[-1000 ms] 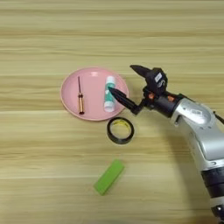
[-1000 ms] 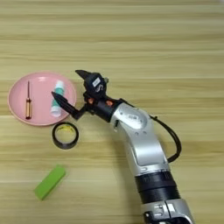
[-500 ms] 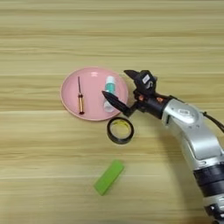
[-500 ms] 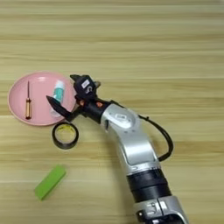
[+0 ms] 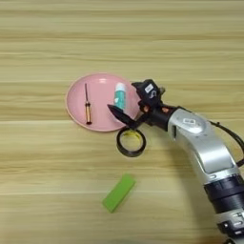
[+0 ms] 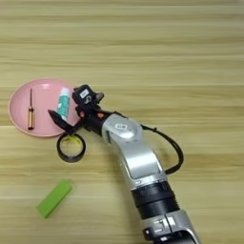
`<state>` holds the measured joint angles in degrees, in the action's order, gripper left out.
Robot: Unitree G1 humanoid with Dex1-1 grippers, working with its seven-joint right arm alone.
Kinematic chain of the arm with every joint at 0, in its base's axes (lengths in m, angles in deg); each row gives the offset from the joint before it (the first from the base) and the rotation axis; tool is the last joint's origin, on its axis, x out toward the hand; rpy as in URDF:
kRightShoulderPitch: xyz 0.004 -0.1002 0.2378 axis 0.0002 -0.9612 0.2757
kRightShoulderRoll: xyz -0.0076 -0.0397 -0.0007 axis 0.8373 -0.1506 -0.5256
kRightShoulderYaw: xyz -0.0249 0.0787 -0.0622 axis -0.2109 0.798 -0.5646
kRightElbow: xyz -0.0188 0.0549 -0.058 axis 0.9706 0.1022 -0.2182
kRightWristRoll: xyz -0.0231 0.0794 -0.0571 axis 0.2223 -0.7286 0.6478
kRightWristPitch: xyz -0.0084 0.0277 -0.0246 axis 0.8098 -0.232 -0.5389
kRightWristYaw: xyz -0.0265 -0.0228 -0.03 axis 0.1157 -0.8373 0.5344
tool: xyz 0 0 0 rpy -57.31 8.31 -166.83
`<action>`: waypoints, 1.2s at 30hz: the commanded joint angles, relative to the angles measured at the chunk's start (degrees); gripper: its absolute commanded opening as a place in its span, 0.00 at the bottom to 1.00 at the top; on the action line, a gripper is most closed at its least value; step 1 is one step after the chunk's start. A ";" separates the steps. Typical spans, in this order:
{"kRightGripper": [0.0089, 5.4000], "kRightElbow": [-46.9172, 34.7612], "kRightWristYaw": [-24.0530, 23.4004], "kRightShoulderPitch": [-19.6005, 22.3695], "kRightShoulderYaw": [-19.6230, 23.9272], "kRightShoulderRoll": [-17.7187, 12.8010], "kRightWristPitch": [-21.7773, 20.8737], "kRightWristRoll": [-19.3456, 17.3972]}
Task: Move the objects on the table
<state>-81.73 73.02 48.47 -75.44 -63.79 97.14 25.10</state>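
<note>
Leftward since 1 second ago, my gripper (image 5: 129, 106) spreads wide over the plate's (image 5: 76, 108) right rim, holding nothing. Tube (image 5: 119, 96) and screwdriver (image 5: 86, 103) lie inside; tape (image 5: 131, 141) and block (image 5: 118, 192) await on the table (image 5: 47, 190).

Tool (image 5: 127, 101) crowded between tube (image 5: 119, 96), plate (image 5: 76, 107) rim and tape ring (image 5: 130, 142); table (image 5: 122, 38) beyond open
</note>
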 commanded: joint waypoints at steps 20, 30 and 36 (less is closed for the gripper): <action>0.99 2.45 -3.99 8.42 -1.17 2.09 5.51 3.01; 0.99 4.75 -4.14 10.60 -2.04 2.71 9.95 3.67; 0.99 5.78 -3.79 11.84 -2.47 2.75 12.44 3.79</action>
<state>-74.33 69.85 55.25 -78.68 -60.94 110.20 28.78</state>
